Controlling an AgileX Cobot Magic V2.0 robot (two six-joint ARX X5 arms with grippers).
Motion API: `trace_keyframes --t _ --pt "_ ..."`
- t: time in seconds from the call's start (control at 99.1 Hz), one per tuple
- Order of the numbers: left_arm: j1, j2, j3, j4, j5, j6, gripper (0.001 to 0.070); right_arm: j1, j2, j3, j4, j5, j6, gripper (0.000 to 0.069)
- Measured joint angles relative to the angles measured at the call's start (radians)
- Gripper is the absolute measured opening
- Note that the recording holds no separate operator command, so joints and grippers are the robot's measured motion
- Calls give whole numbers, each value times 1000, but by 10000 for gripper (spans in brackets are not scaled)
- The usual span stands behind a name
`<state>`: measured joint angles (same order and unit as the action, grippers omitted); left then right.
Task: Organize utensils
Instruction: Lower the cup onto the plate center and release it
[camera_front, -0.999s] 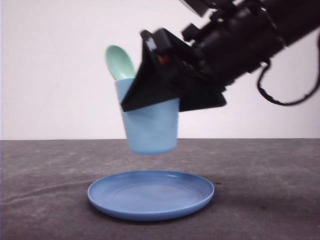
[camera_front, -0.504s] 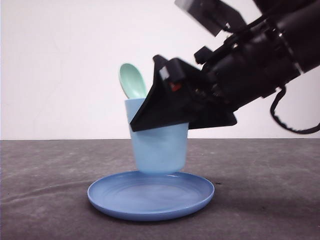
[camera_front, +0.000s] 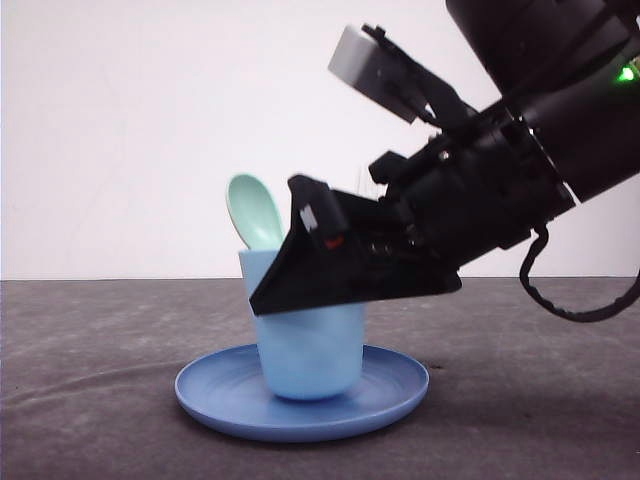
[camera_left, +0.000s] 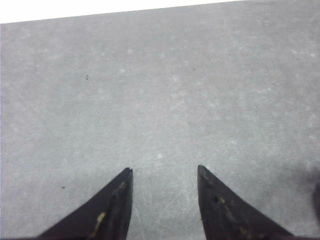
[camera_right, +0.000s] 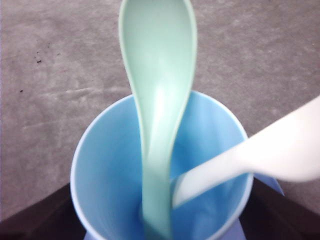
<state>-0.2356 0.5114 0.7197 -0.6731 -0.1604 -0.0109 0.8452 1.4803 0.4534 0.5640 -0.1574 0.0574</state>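
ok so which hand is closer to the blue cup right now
The right hand. Its fingers sit on either side of the cup, which stands on the plate. The left hand hangs open over bare grey table, with no cup near it.

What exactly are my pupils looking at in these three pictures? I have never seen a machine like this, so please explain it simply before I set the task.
This is a robot with two arms, each ending in a two-fingered gripper. The front view looks forward over a grey table. There the right gripper clasps a light blue cup, which stands on a round blue plate. A mint-green spoon sticks up out of the cup. The right wrist view, from a camera on that arm, looks down into the cup: the spoon and a white fork both stand inside. The left wrist view shows the left gripper, fingers apart, holding nothing, above bare table.
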Motion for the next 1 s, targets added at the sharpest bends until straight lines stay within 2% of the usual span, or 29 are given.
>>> trace_keyframes --t 0.343,0.585,0.787,0.999 --pt "0 0 0 0 0 0 236 0 1 0 1 0 -1 645" --pt "0 0 0 0 0 0 236 0 -2 0 -25 0 0 675" --pt "0 0 0 0 0 0 236 -1 -82 0 -147 1 3 679" --pt "0 0 0 0 0 0 236 -5 -244 0 -400 29 30 679"
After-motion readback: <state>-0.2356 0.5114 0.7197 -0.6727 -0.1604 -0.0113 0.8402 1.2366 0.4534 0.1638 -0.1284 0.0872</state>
